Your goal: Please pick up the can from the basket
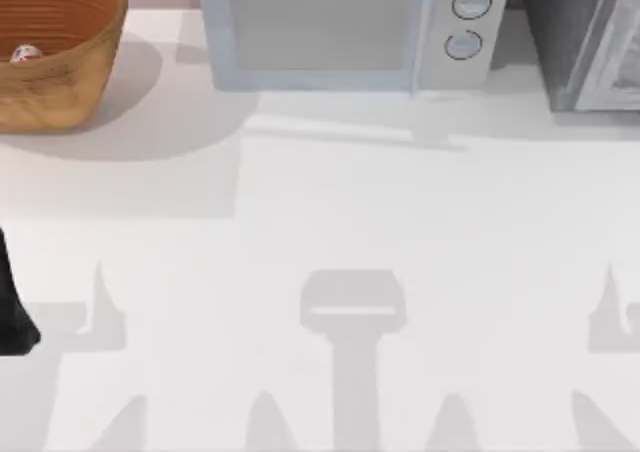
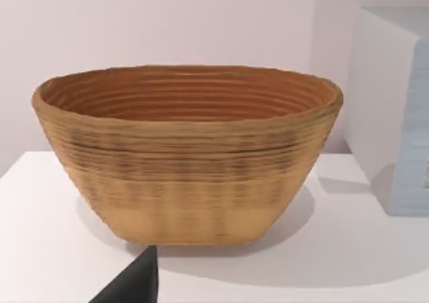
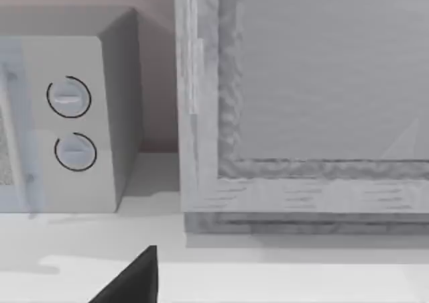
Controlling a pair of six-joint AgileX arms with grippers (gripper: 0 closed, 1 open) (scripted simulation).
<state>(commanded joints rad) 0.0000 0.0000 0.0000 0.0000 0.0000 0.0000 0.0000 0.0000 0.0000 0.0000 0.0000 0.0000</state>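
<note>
One can (image 1: 25, 54) lies inside the one basket (image 1: 95, 47) at the table's (image 1: 320, 242) far left, its axis too small to read, one microwave (image 1: 345, 27) beside it, one grey cabinet (image 1: 590, 37) far right; both claws' states: cannot tell.

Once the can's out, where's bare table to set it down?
Free: the wide white table in front of the basket, microwave and grey cabinet. Crowded: the back row, where only narrow gaps part those three. The can still lies inside the basket. A dark bit of the left arm sits at the left edge.
</note>
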